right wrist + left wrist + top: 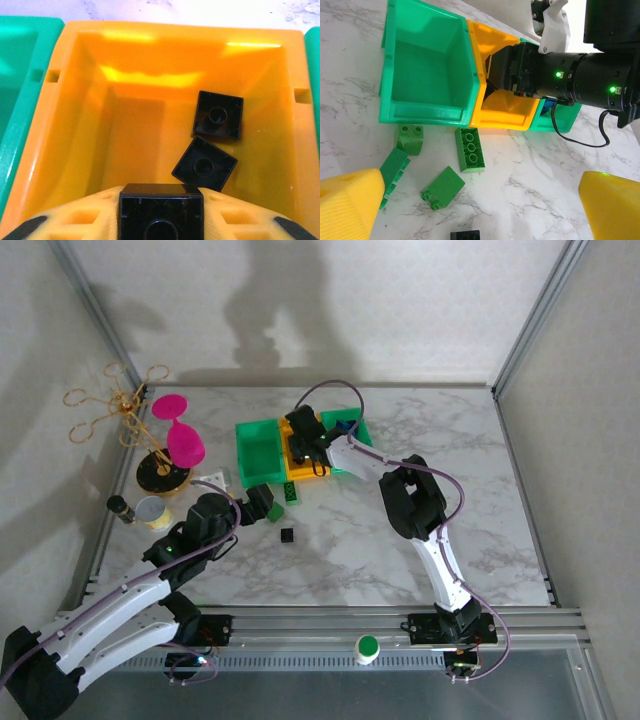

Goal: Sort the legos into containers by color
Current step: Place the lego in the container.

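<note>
1. The left hand (480,207) hovers well above the near-left part of the marble surface (400,530). Its yellow fingers (350,205) are spread wide, with nothing between them.
2. Under it, four green bricks (470,148) lie loose on the near side of the left green bin (427,112). A lone black brick (465,235) sits nearer.
3. The orange bin (175,30), middle of the row, holds two black bricks (218,115).
4. The right hand (161,225) hangs just above that bin, clamped on a third black brick (161,202). The step in hand looks like a drop of black into orange.
5. That calls for the fingers to part over the bin, then lift clear of its rim.
6. The right green bin (562,120), rightmost, shows something blue inside.
</note>
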`<state>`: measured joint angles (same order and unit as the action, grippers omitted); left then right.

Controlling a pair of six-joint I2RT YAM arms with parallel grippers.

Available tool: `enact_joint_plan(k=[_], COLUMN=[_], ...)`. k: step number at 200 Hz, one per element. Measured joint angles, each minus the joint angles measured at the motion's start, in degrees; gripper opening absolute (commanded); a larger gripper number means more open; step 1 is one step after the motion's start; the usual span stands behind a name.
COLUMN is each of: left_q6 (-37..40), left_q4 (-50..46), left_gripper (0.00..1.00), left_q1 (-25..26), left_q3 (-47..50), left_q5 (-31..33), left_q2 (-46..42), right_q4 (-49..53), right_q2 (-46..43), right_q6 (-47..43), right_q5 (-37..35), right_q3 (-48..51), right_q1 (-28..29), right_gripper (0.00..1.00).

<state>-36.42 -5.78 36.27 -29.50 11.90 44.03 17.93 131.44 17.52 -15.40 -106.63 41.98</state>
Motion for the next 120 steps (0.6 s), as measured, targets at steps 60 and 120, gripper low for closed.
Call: enact_joint_plan(k=[60, 120], left_q6=[0.07, 0.24], left_q4=[-0.02, -0.42], left_gripper=[1.00, 1.00], left_q1=[0.00, 0.00], left_q3=[-0.50, -1.53], left_q5=[0.00, -0.33], left_q2=[0.04, -0.07], right_q4=[0.57, -0.09], right_q2=[0.04, -7.67], right_q6=[-0.37, -0.22], right_q5=[0.00, 0.63], right_q3=[-0.39, 6.75], right_q1=[-0.11, -0.04], right_gripper=[0.45, 0.46])
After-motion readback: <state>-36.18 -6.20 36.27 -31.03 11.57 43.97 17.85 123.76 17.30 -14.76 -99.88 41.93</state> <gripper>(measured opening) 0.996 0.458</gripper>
